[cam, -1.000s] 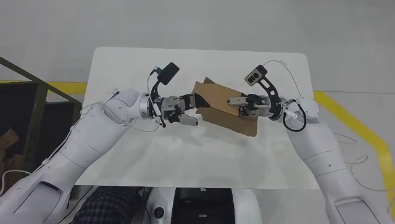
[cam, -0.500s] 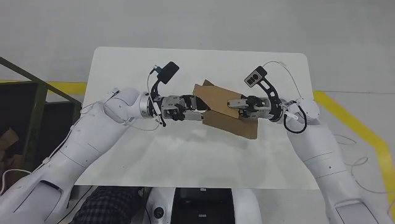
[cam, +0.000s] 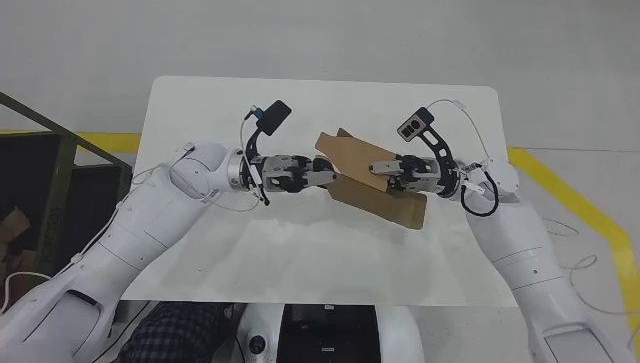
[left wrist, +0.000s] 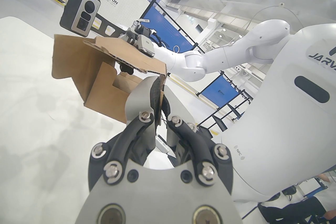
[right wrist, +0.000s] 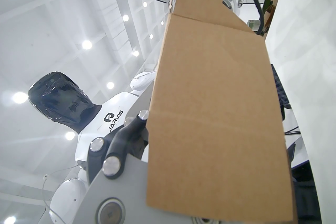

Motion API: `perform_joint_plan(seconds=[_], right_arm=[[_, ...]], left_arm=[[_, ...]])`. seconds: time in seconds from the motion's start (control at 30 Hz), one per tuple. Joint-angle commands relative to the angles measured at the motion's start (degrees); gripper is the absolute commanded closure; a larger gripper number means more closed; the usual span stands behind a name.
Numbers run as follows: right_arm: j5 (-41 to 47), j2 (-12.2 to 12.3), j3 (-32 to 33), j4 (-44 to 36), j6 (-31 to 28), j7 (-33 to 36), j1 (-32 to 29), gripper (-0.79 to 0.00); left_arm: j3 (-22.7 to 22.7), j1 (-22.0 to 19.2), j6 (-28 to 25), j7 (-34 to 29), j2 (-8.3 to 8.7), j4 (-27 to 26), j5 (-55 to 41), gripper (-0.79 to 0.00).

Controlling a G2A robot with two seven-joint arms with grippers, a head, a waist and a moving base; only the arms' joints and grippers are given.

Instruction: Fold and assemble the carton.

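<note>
Left gripper [left wrist: 157,89] newly on carton [cam: 350,155] (edge)

We are seeing the carton [left wrist: 105,93] as plain brown corrugated cardboard: matt, slightly fibrous, its cut edge showing the fluted core. On the left gripper [left wrist: 158,93], the fingers [left wrist: 137,101] are reading as dull, brushed grey metal, with matt black plastic links and shiny steel screws. The inner pads [left wrist: 164,107] are looking like dark ribbed rubber. The right arm [left wrist: 223,57] is wearing a smooth white plastic shell, faintly glossy. The table [cam: 300,253] is showing a smooth, matt white top.
</note>
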Motion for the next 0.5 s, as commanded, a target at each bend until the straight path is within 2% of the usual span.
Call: perform_joint_plan(seconds=[0.0,0.2,0.3,0.47], right_arm=[[-0.04,-0.01,-0.06,-0.04,0.06,0.06,0.03,0.0],[0.13,-0.05,-0.08,-0.16,-0.02,0.2,0.02,0.0],[0.17,-0.05,-0.03,-0.21,-0.1,0.12,-0.05,0.0],[0.44,-0.07,0.0,-0.43,0.01,0.21,-0.2,0.0]], left_arm=[[0.03,0.0,0.0,0.0,0.01,0.07,-0.05,0.0],[-0.03,0.01,0.0,0.0,0.05,0.27,-0.25,0.0],[-0.1,0.0,0.0,0.0,0.03,0.27,-0.36,-0.04],[-0.34,0.12,0.0,0.0,0.05,0.03,-0.33,-0.037]])
